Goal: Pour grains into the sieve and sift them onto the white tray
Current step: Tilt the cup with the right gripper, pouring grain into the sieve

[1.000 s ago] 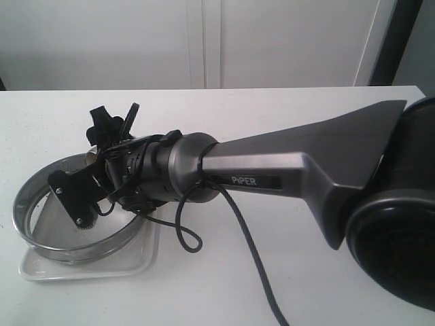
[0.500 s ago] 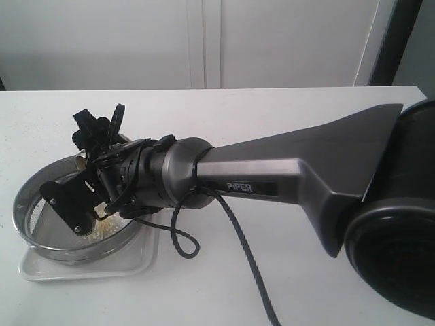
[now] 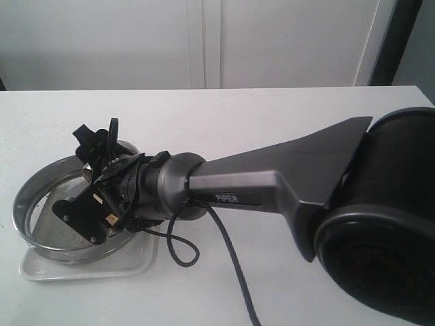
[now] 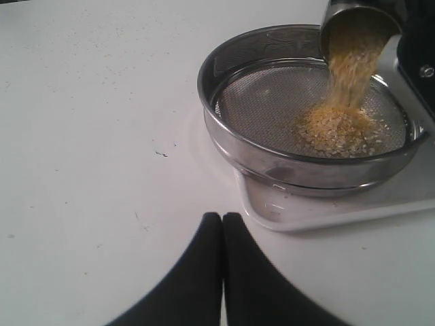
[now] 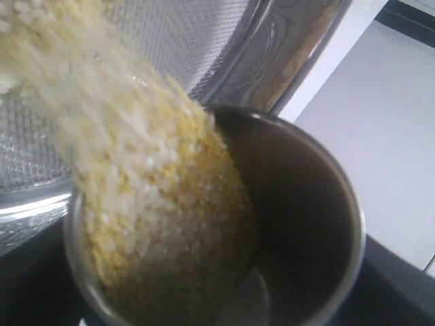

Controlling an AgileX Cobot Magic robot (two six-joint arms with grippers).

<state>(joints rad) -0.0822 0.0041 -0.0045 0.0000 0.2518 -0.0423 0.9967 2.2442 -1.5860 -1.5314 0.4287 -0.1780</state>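
The sieve [image 4: 272, 159] is wide, round and steel-rimmed, and it rests on the white tray [image 4: 340, 210]. In the exterior view the sieve [image 3: 27, 197] and the tray [image 3: 41, 272] lie at the left. My right gripper [image 3: 100, 159] is shut on a small steel cup [image 4: 353, 20] and holds it tipped over the sieve. Yellow and pale grains [image 4: 333, 129] stream from the cup and pile on the mesh. The right wrist view looks into the cup [image 5: 340, 204] as the grains [image 5: 136, 176] slide out. My left gripper [image 4: 222, 217] is shut and empty, low over the table just short of the tray's corner.
The right arm [image 3: 272, 183] stretches across the white table [image 3: 238, 115] from the right, with its black cable [image 3: 231, 258] looping down beside the tray. A white wall runs behind the table.
The right wrist has rolled further and dropped lower over the sieve. The cup tipped and grains kept falling onto the mesh, which already held some a second ago. The left gripper shows no change.
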